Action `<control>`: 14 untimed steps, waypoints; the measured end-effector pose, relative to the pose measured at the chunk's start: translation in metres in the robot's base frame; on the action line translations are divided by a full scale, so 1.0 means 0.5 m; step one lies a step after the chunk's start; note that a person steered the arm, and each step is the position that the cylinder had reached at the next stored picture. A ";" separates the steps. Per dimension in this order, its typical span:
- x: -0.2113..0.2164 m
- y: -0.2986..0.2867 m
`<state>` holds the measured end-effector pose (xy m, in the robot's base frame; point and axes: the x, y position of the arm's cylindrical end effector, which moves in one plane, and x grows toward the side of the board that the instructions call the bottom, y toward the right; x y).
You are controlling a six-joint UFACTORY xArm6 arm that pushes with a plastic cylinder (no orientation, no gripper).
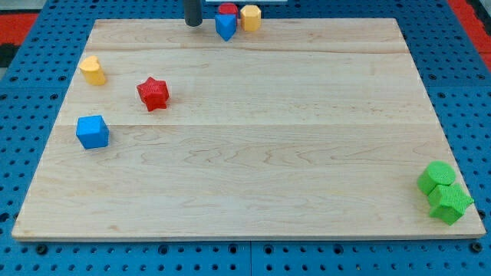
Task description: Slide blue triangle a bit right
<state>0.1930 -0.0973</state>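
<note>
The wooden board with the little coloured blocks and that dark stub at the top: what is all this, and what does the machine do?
You are looking at a wooden board from one camera; where it is mounted is not on record. The dark stub is the lower end of a rod on a robot arm. It has no hand and holds nothing; my tip slides along the board and pushes blocks. It stands at the view's top, just left of the blue triangle, which sits against a red block and a yellow block. At the view's left lie a yellow block, a red star and a blue cube. Two green blocks sit at the bottom right.
</note>
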 end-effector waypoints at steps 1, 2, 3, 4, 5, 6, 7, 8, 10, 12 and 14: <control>-0.001 0.002; -0.001 0.022; -0.001 0.035; 0.000 0.051; 0.000 0.066; 0.005 0.084; 0.011 0.099; 0.017 0.117; 0.024 0.158; 0.030 0.207; 0.032 0.257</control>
<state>0.2090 0.0312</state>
